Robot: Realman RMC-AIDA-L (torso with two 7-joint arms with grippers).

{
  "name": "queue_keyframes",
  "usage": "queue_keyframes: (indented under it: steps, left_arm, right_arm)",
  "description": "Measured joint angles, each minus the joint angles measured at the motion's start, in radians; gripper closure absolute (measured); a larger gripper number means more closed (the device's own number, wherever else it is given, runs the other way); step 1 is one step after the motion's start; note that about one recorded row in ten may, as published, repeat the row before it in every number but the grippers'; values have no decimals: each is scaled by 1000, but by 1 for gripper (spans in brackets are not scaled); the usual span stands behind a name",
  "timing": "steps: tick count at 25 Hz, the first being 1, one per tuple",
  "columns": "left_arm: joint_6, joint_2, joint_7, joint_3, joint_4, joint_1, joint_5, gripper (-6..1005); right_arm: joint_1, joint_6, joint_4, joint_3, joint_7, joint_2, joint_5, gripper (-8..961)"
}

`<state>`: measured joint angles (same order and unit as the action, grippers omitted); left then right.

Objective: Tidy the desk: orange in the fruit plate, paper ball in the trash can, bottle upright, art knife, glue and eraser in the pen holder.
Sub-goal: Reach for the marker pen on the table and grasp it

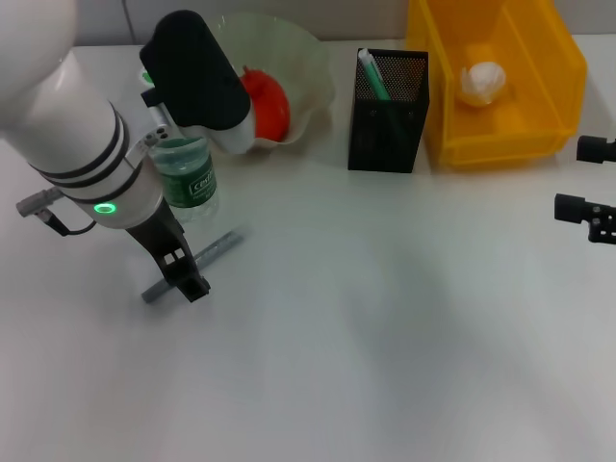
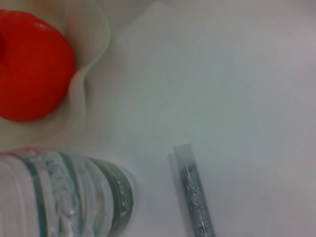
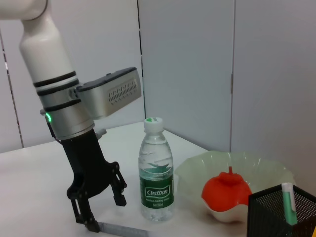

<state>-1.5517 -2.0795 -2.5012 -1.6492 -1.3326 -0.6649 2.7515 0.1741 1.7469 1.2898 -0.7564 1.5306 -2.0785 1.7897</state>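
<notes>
The glue lies flat on the white table, also in the left wrist view and the right wrist view. My left gripper is open and low over its near end, one finger on each side. The bottle stands upright beside it. The orange sits in the fruit plate. The art knife stands in the pen holder. The paper ball lies in the trash can. The eraser is not in view. My right gripper is parked at the right edge.
The bottle stands very close to the left arm's wrist. The fruit plate, pen holder and trash can line the back of the table.
</notes>
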Motion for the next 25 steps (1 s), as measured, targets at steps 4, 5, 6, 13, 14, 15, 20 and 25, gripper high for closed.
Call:
queue_keyframes:
  steps: [4,5,6,13,14,15,20,25]
  left_arm:
    - [1,0,-1,-10,11,-7,0,201]
    - [3,0,-2,-16,14,-11,0,201]
    - [3,0,-2,-16,14,-11,0,202]
    - [38,-1,-2,-38,118,-52,-3,202]
    - [38,-1,-2,-38,118,-52,-3,202]
    - [38,-1,-2,-38,118,-52,-3,202]
    - [53,-1,-2,-40,131,-56,-3,241]
    - [60,-1,-1,-40,179,-78,-6,312]
  right_arm:
    - [7,4,-15,-2,-13,0,7,219]
    - [7,4,-15,-2,-13,0,7,219]
    - [9,8,-18,-3,-16,0,14,219]
    - [45,78,-24,-15,-22,0,125,219]
    - [62,105,-27,-15,-13,-1,161,219]
    - [62,105,-27,-15,-13,-1,161,219]
    - [83,122,-39,-22,0,-3,198,219]
    - [83,117,-43,-39,3,-3,199,219]
